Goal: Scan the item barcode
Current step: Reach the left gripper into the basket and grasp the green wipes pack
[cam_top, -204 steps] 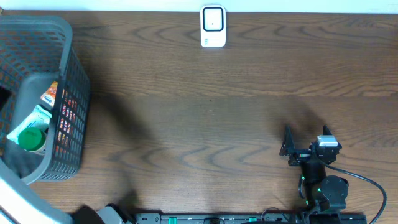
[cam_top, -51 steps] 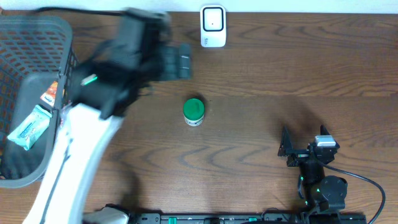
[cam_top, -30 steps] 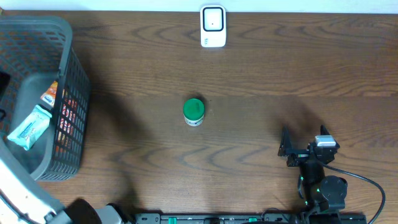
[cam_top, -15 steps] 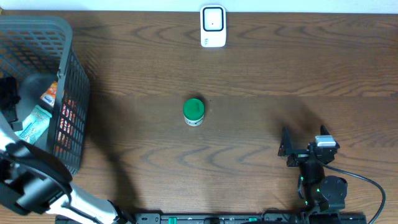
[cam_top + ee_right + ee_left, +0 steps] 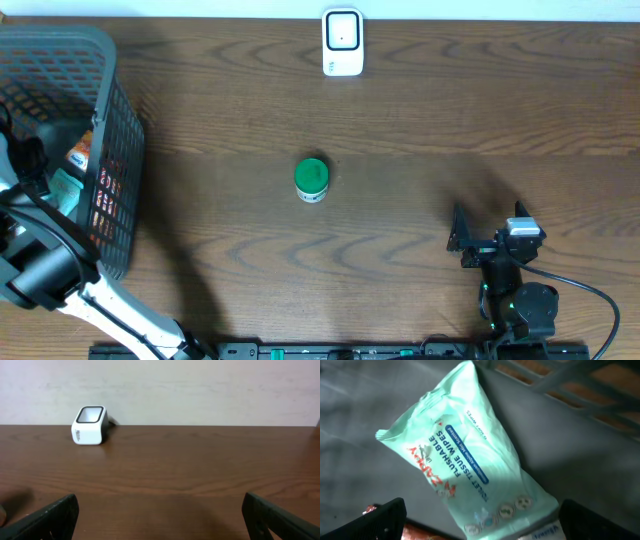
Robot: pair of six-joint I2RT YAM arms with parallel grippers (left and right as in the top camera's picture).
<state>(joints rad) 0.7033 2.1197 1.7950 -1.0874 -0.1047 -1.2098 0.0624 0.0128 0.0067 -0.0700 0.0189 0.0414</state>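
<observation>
Basket [image 5: 115,170], table's [image 5: 420,130] left edge: wipes pack [image 5: 470,460], likely soft, light; pinch mid-body. Left pincer [image 5: 485,522] spread above; right pincer [image 5: 160,520] spread.

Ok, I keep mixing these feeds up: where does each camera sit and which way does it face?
Overhead: above the brown wooden table, looking straight down; left arm reaches into the grey mesh basket, right arm at the near edge.
Left wrist: inside that basket, aimed down at a mint-green wipes pack; the open left gripper frames it.
Right wrist: low over the table, facing the wall; the open right gripper shows.
Shared: overhead and right wrist both see the white box-shaped scanner.
</observation>
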